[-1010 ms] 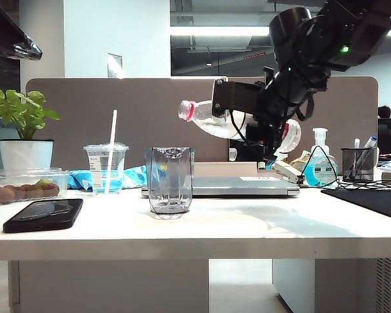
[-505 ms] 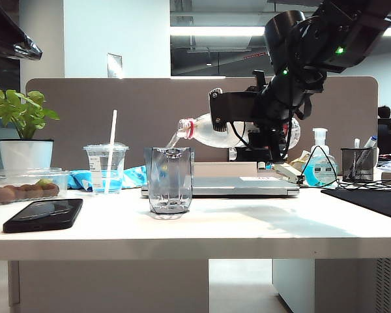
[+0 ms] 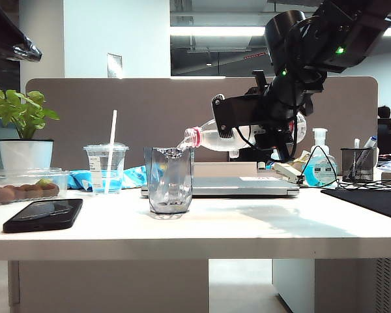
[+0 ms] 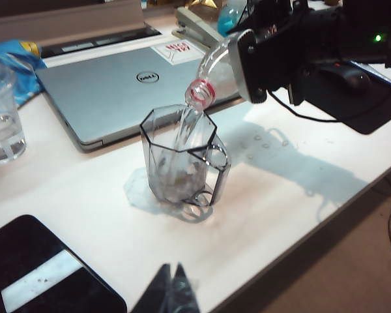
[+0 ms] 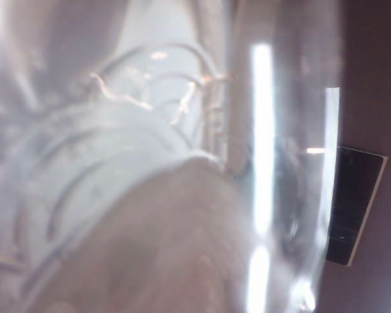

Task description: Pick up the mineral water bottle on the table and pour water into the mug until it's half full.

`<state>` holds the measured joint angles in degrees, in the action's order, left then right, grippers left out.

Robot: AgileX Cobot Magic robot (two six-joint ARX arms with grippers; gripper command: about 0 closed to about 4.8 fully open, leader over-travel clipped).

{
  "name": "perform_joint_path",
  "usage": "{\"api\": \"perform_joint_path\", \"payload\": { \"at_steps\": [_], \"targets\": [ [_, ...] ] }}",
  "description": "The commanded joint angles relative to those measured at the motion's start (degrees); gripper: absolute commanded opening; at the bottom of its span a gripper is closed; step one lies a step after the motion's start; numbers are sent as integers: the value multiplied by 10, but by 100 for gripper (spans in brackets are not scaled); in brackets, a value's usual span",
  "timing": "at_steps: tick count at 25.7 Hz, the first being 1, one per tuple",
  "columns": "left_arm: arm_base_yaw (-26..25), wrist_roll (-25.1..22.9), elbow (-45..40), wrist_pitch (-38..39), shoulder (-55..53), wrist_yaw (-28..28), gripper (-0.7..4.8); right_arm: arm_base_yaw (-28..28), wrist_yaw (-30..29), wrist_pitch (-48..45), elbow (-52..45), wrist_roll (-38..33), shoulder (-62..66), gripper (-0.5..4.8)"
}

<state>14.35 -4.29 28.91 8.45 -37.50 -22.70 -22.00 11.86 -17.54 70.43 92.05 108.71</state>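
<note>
The white worktop is carrying everything in this scene, with a closed grey laptop lying behind the pouring spot. Above it, the right arm is reaching in from the right of the exterior view, and the right gripper is clamped on the body of the mineral water bottle, holding it in the air.

The bottle's long axis is running nearly level, tipped so that the red-ringed neck is pointing down and leftward in the exterior view, away from the gripper. The open mouth is sitting right over the near rim of the mug, which is standing upright on the worktop in front of the laptop. A thin stream of water is falling into it, and the level is looking low, well short of half.

So the coming move seems to be turning on that tilt: mouth over rim, base higher than neck.

The left gripper is hanging well back from the mug, only its dark tips showing, apparently closed together and holding nothing.
</note>
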Motion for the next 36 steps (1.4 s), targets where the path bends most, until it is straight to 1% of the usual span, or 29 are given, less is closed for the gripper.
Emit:
{"api": "perform_joint_path", "payload": {
  "at_steps": [1,8,14,18,31,33,35,36],
  "targets": [
    [-1,-2,3,6,1,0,-5,-1,1,-36,5,3,-9,220],
    [-1,-2,3,9,1,0,-5,-2,3,-44,5,43,-9,220],
    [-1,-2,3,9,1,0,-5,-5,3,-81,5,43,-9,220],
    [-1,-2,3,9,1,0,-5,-9,2,-85,5,64,-9,220],
    [-1,-2,3,9,1,0,-5,-12,1,-97,5,63,-9,220],
    [-1,-2,3,9,1,0,-5,-12,1,-94,4,53,-9,220],
    [-1,-2,3,9,1,0,-5,-12,1,-82,4,18,-9,220],
    [-1,-2,3,9,1,0,-5,-12,2,-58,4,-18,-9,220]
  ]
}}
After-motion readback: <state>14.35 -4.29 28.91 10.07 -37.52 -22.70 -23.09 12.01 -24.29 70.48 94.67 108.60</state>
